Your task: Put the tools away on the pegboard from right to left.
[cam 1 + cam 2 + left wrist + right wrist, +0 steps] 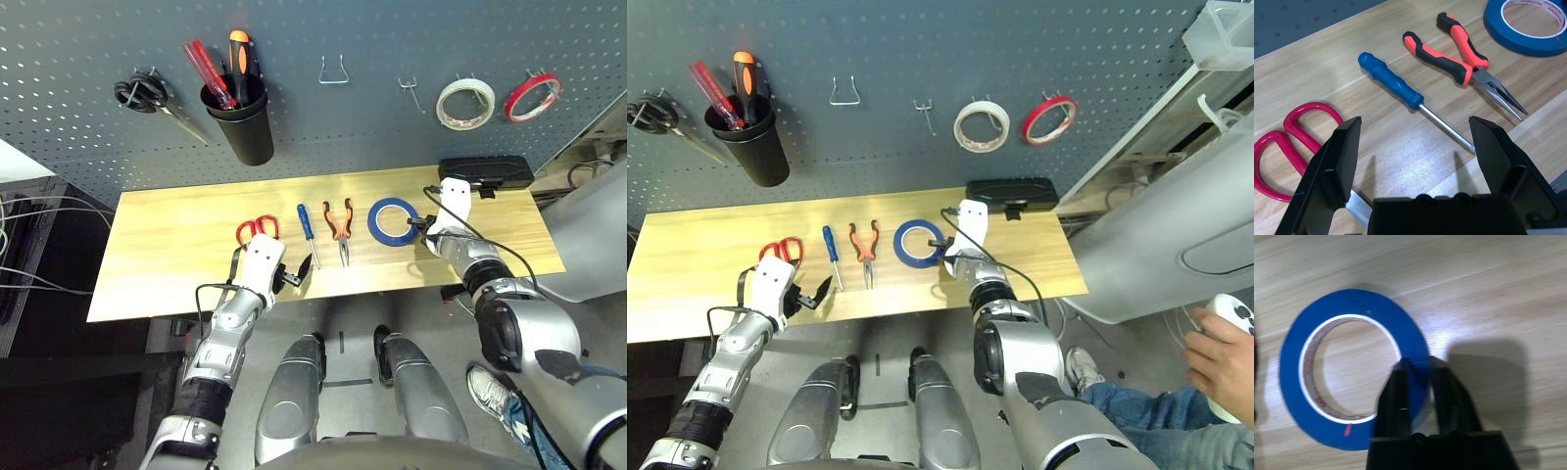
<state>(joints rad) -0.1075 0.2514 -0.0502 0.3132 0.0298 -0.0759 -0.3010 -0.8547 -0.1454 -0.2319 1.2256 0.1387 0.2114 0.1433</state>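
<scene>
1. The blue tape ring [1352, 367] lies flat on the bench [176, 255], rightmost in the row of tools, so it looks like the first one to go up on the pegboard [343, 117].
2. The right pincer [1420, 369] is nearly shut, holding nothing, at the ring's right edge (exactly where I'd grab it).
3. Handling guess: light, fairly stiff hoop, smooth sides, so it could pivot or slip in a narrow pinch. Holding across the wall leaves the hole free for a hook.
4. There's a bare hook [410, 93] just left of the white tape ring [465, 103], which seems a likely spot.
5. The left pincer [1415, 142] is spread wide, holding nothing, near the bench's front edge by the red-handled scissors [1288, 142] and blue-handled screwdriver [1396, 85].
6. The orange-and-black pliers [1459, 56] sit between screwdriver and tape.
</scene>
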